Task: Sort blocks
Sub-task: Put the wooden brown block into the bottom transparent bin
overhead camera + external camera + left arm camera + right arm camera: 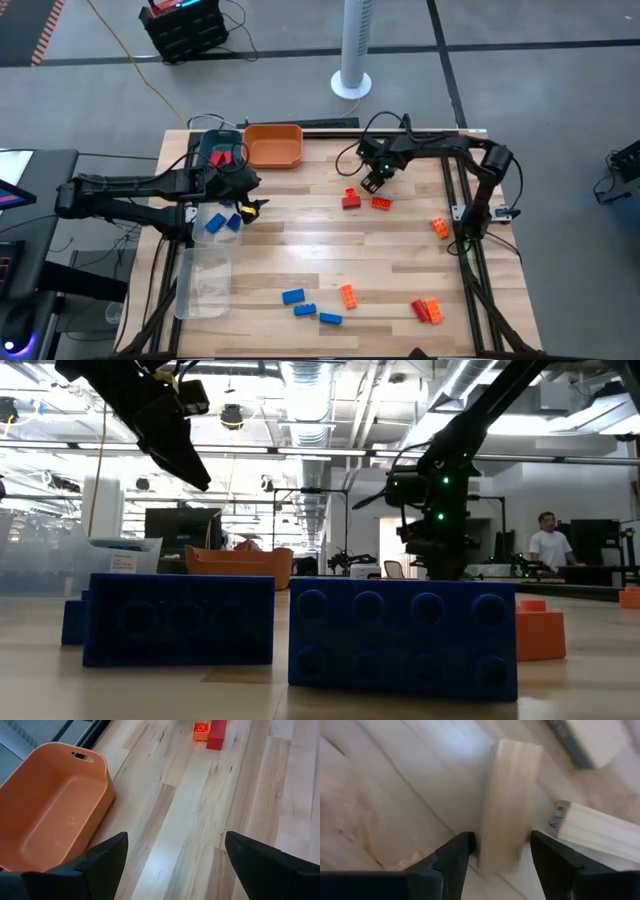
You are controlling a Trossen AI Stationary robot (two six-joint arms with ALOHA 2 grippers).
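Note:
My right gripper (372,182) is over the table's far middle and is closing on a pale wooden block (512,795). A red block (350,198) and an orange block (382,202) lie just near of it. My left gripper (252,205) is open and empty (175,850), above bare wood beside the orange tray (50,805). Blue blocks (215,222) lie in the clear tray (203,285). Loose on the table are blue blocks (305,310), an orange block (347,296), a red and orange pair (428,310), and another orange block (440,227). My right gripper has the wooden block between its two fingers (457,852), which are beside the two long sides near one end (502,847). The block lies flat on the table, across the line of the fingers.
A teal tray (220,148) with red pieces stands at the far left, next to the orange tray (272,145). A pale wooden rail (600,832) shows close to the block between my right gripper's fingers. Two blue blocks (400,635) fill the low view's front. Bare wood lies mid-table.

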